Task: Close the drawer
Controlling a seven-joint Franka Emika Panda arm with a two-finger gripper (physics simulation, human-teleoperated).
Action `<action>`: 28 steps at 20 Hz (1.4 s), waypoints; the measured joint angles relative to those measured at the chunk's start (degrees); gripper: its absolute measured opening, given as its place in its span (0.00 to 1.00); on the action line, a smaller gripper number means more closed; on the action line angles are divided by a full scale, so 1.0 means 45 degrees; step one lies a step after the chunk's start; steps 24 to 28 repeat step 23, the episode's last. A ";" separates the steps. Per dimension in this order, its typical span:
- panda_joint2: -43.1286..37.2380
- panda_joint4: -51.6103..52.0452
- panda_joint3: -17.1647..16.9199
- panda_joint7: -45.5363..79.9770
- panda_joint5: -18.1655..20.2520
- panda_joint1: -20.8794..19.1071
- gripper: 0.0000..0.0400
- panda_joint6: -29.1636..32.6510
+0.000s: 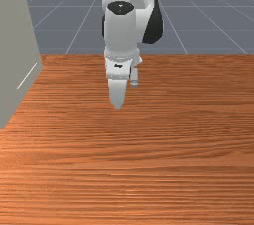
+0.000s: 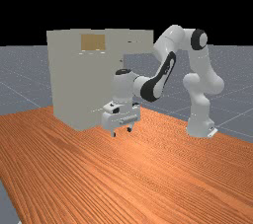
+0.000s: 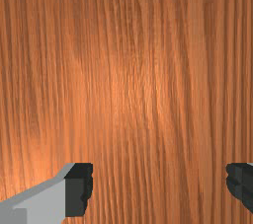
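Observation:
In the far view, my gripper (image 2: pixel 122 132) hangs low over the wooden table, in front of the tall grey cabinet (image 2: pixel 71 85). What looks like the drawer (image 2: pixel 141 46) juts from the cabinet's top toward the far view's right, standing out beside the arm and well above my hand. Part of a pale block, perhaps its corner, shows at the front view's top edge. Seen from the wrist, the gripper (image 3: pixel 159 182) is open, its two dark fingertips wide apart over bare wood grain with nothing between them.
The cabinet's side (image 1: pixel 17 50) rises along the front view's left edge, to the left of my hand. A tan panel (image 2: pixel 93 42) sits high on the cabinet in the far view. The table (image 1: pixel 149 169) spreads out in front of the hand.

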 joint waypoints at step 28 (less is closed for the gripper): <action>-0.0197 0.4811 -0.1711 -0.9820 0.1286 -0.3529 0.00 -0.4729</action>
